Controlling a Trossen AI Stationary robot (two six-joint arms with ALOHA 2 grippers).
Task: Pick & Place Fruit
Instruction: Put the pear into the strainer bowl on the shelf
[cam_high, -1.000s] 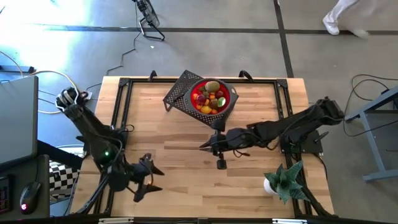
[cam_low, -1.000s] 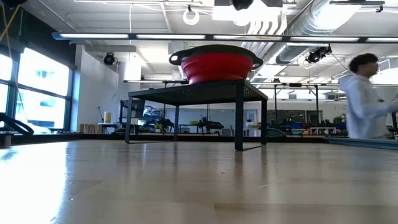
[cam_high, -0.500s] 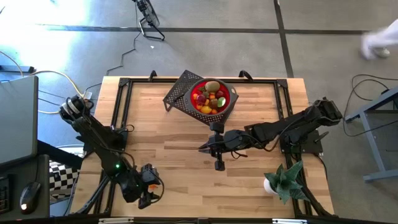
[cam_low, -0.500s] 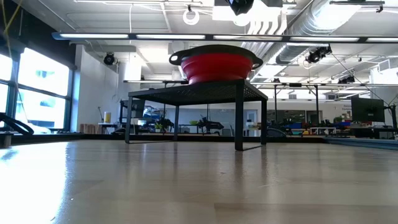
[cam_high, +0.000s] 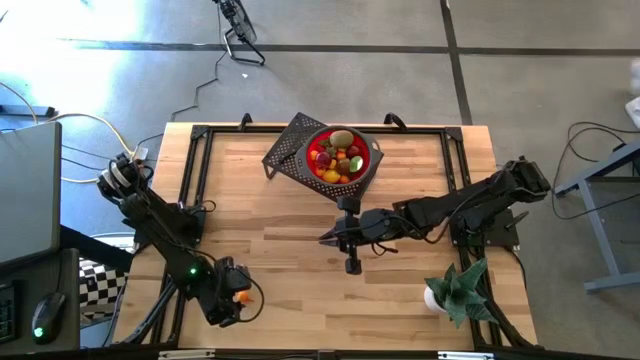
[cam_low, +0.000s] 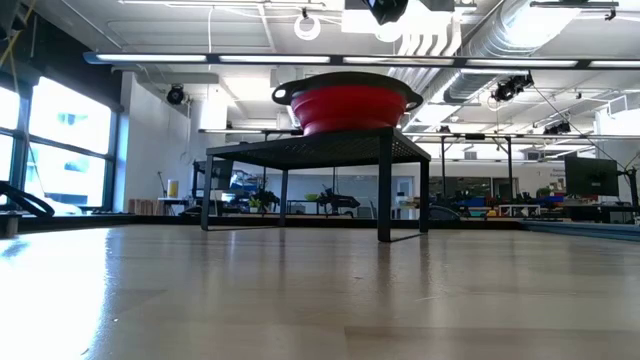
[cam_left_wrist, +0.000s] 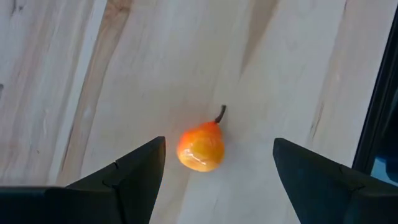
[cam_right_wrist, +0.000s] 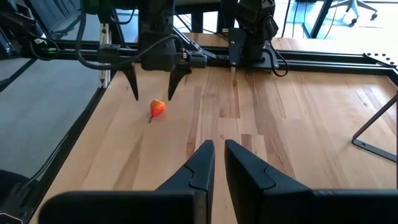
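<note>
Wooden table (cam_high: 300, 200): left gripper (cam_high: 235, 300) jaws spread over half-hidden orange pear (cam_left_wrist: 201, 146); right gripper (cam_high: 335, 237) jaws together.

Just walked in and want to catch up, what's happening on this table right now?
The left gripper hangs open over an orange pear lying on the table near the left front corner, one finger on each side, not gripping it. The right gripper is shut and empty at mid-table. The red bowl on its stand already holds many fruits.
</note>
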